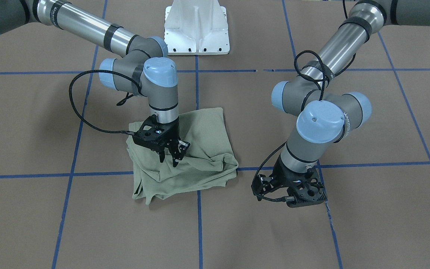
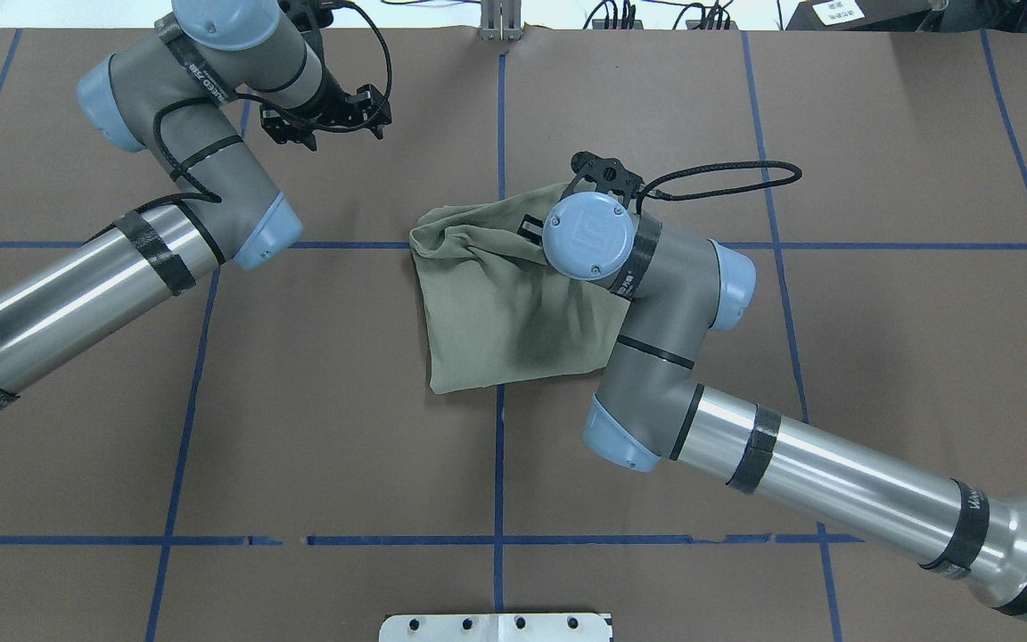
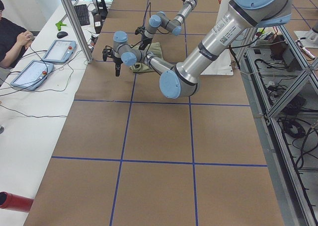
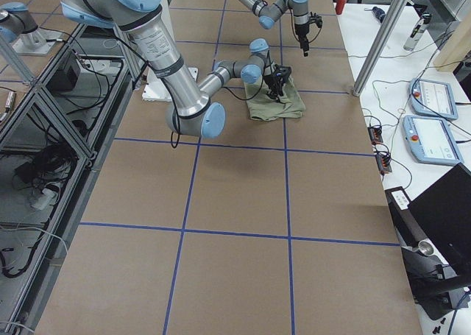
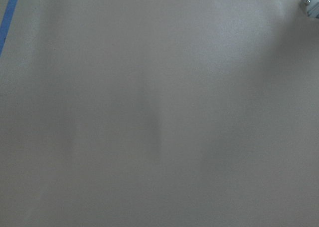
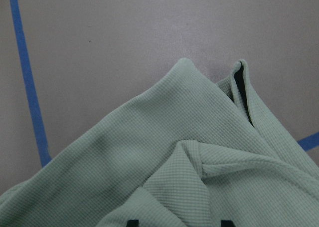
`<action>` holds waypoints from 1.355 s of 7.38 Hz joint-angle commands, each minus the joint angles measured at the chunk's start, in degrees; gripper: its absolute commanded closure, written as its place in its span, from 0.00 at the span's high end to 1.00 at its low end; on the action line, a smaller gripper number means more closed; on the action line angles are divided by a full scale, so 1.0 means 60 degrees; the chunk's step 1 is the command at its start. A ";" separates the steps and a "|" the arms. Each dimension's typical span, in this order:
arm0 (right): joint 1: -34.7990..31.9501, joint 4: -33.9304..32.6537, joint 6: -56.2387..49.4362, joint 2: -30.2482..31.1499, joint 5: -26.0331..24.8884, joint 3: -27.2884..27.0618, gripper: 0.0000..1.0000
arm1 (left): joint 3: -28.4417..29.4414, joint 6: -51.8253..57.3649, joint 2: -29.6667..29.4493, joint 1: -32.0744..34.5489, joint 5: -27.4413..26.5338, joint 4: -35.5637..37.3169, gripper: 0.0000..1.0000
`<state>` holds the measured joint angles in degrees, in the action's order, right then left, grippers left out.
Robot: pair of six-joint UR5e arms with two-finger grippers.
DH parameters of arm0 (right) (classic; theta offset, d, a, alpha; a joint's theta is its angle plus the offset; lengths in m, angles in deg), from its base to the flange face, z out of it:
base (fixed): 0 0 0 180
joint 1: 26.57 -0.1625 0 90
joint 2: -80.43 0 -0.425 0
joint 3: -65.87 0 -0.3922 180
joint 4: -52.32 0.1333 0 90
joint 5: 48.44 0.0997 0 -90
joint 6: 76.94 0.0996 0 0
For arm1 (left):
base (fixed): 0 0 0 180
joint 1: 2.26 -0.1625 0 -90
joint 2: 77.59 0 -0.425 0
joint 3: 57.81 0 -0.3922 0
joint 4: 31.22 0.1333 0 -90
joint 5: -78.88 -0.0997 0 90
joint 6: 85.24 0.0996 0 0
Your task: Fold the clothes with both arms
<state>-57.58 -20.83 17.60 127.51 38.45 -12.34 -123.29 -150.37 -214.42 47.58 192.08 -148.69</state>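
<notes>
Shirt (image 1: 207,134) under right hand (image 1: 168,159), left hand (image 1: 306,194) apart

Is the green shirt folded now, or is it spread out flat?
Folded. The shirt lies as a compact, layered bundle; no sleeve sticks out, though one edge is bunched and wrinkled.

Overhead, front views opposed, steep down; side views along table (image 3: 159,136); wrist cams close; exteriors share shirt (image 1: 207,134).
</notes>
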 commanded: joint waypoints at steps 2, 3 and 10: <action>-0.0382 -0.0025 -0.0008 -0.0172 0.0034 0.0027 0.00 | -0.0015 0.0000 0.0086 -0.0001 0.0000 -0.0094 1.00; -0.0631 -0.0025 -0.0241 -0.0302 0.0034 0.0274 0.00 | -0.0015 0.0000 0.0086 -0.0001 0.0000 -0.0108 1.00; -0.2106 -0.0910 -0.3368 -0.2103 0.2054 0.2606 1.00 | -0.1285 0.0029 0.0728 -0.0030 0.0014 -0.0050 1.00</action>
<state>-66.42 -22.55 3.66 116.51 42.14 3.45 -128.53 -150.33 -211.44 47.46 192.13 -149.26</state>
